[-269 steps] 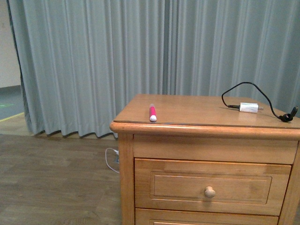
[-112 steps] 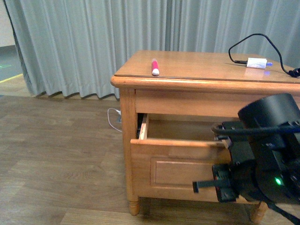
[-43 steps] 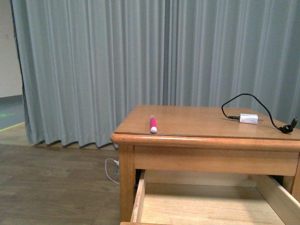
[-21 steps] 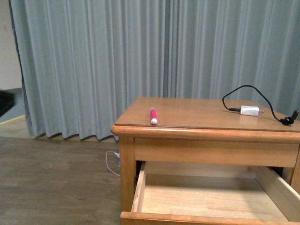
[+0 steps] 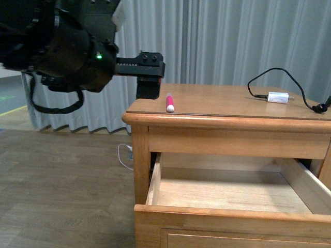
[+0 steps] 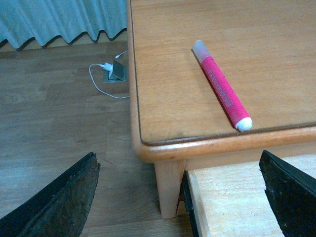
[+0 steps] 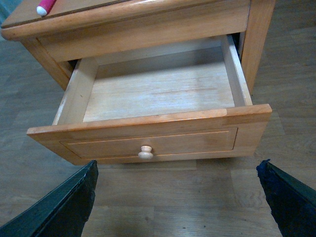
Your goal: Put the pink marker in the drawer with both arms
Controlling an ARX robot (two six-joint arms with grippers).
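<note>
**A:** Where are we finding the marker?

**B:** We are seeing the short, bright pink marker with a white rounded end (image 5: 168, 103) lying on top of the light-brown wooden nightstand (image 5: 232, 123). It is lying near the front left corner, with its white end pointing at the front edge. Below it, the upper wooden drawer (image 5: 227, 213) is standing pulled out, its bare floor showing.

**A:** Which arm are we counting on?

**B:** The black left gripper (image 5: 149, 88) is hovering at that corner, just beside the marker, so we are judging it much the nearer. Its ridged fingers (image 6: 64, 197) are standing wide apart with nothing between them. The marker is lying ahead of the fingertips, its long axis running front to back, roughly crosswise to the gap and slightly slanted. The right gripper (image 7: 177, 200) is hanging in front of the drawer, equally wide open and holding nothing, well apart from the marker.
</note>
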